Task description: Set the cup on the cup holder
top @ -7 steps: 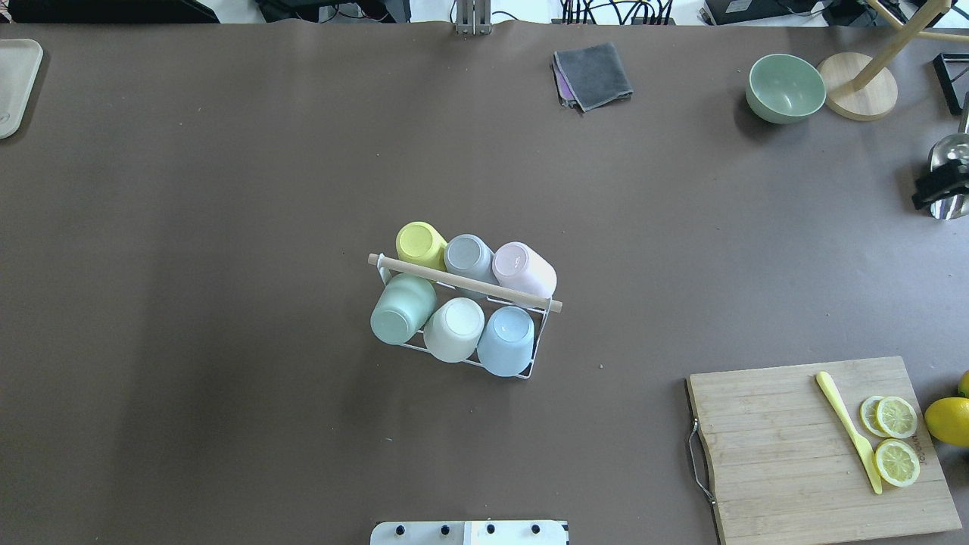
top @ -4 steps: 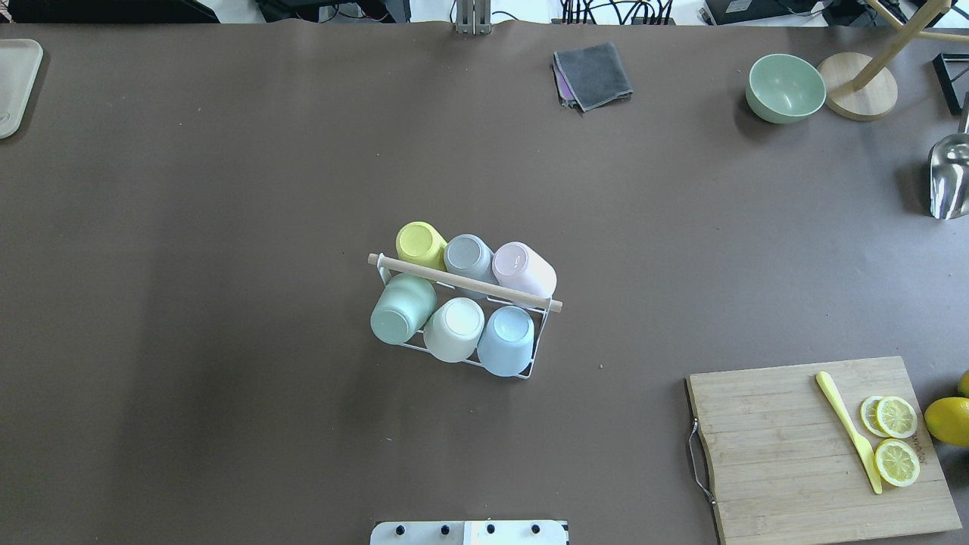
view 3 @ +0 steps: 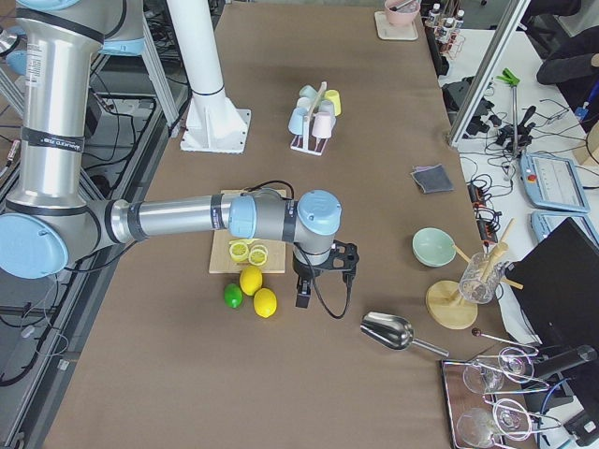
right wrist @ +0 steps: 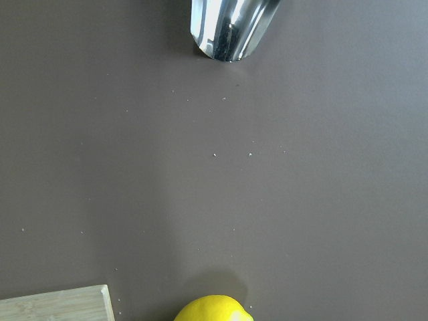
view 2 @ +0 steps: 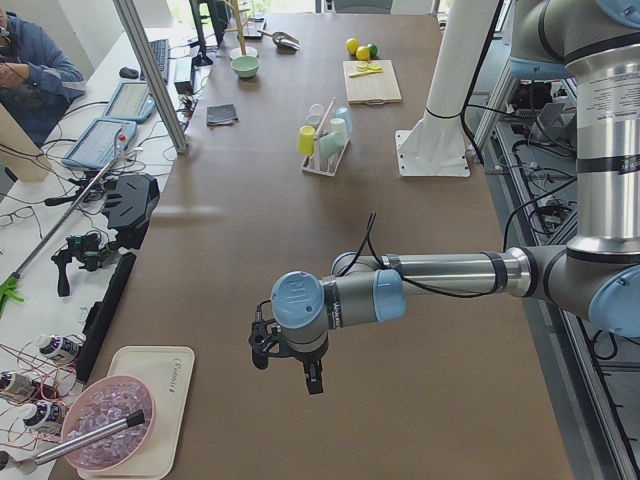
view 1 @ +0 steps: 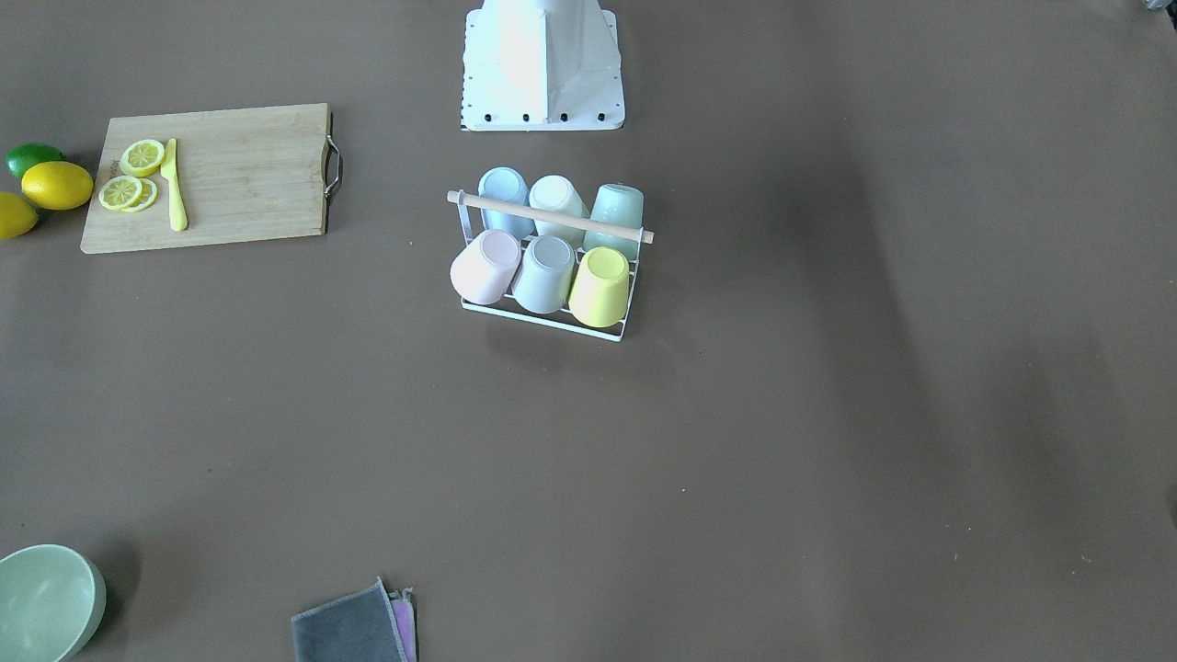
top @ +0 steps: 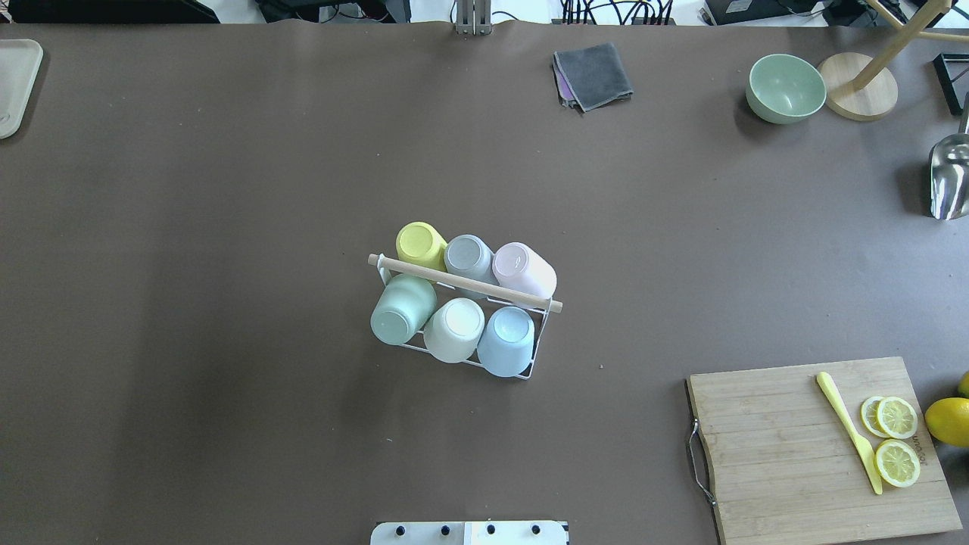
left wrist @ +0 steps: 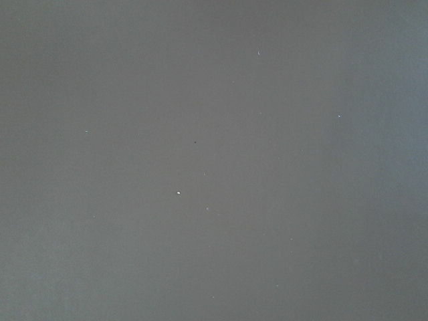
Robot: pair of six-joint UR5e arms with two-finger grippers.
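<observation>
No text can be read anywhere: a small dark mark on the cutting board (top: 787, 446) beside the lemon slices and cursive lettering on the tray (view 2: 170, 400) are both too small to make out.

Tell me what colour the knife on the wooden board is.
The knife is pale yellow. It shows best in the overhead exterior view.

Matt plastic cups (top: 454, 330), wire-and-wood cup holder (top: 465, 282)

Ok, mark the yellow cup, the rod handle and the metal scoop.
yellow cup (top: 419, 243), overhead view, upturned base.
rod handle (top: 465, 282), overhead view, mid-length.
metal scoop (top: 949, 178), overhead view, bowl.
</observation>
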